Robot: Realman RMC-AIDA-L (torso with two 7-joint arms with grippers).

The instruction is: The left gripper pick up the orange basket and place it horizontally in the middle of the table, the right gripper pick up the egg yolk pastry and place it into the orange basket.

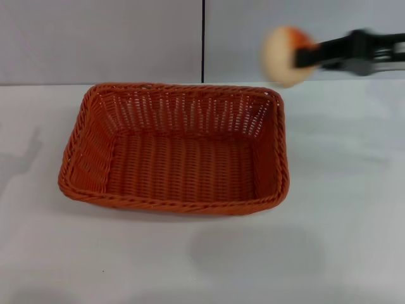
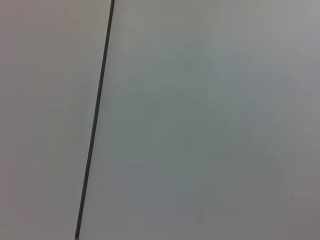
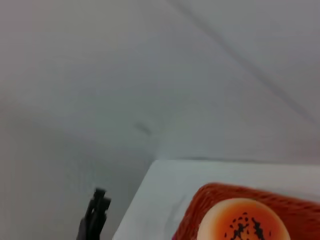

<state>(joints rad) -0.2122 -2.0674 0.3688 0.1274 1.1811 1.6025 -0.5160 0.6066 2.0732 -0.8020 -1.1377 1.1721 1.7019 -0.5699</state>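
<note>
The orange basket [image 1: 177, 205] lies lengthwise across the middle of the white table [image 1: 345, 190], and it holds nothing. My right gripper [image 1: 305, 57] reaches in from the upper right, shut on the egg yolk pastry [image 1: 284, 58]. It holds the pastry in the air over the basket's far right corner. In the right wrist view the pastry [image 3: 243, 223] shows its orange top with dark specks, with the basket's rim [image 3: 220, 192] below it. A slim black part, which looks like my left gripper [image 3: 95, 216], hangs off the table's left side. The left wrist view shows only wall.
A grey wall with a dark vertical seam [image 1: 203, 41] stands behind the table. Bare tabletop surrounds the basket on all sides, with the widest strip at the front.
</note>
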